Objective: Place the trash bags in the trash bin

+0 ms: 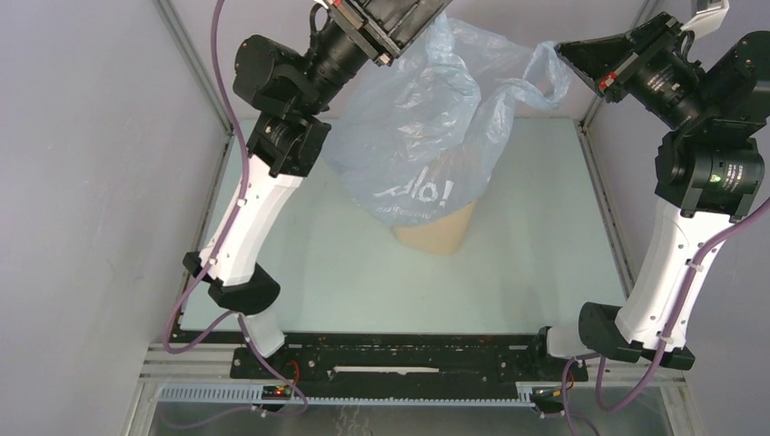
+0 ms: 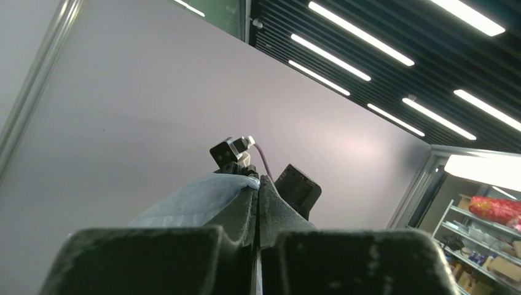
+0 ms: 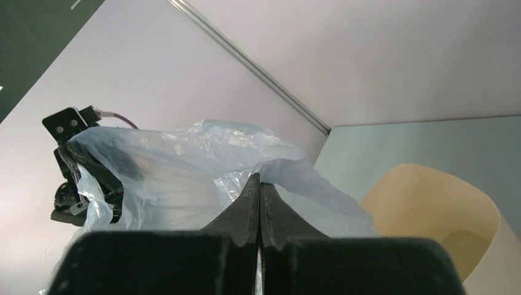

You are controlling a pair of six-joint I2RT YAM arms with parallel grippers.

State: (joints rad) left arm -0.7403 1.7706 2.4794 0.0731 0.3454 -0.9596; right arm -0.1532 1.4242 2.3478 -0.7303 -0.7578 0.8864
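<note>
Pale table [image 1: 545, 227] | trash bag [image 1: 427, 127] hangs mouth-up, bottom over upright trash bin [image 1: 440, 238]

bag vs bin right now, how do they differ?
Look: the trash bag is translucent pale blue, crinkly, with white lettering; the trash bin is opaque beige and plain.
Pose: the bag hangs pinched by the left gripper and right gripper; the bin stands on the table.
Size: the bag spreads wider than the bin, draping over its top.
</note>
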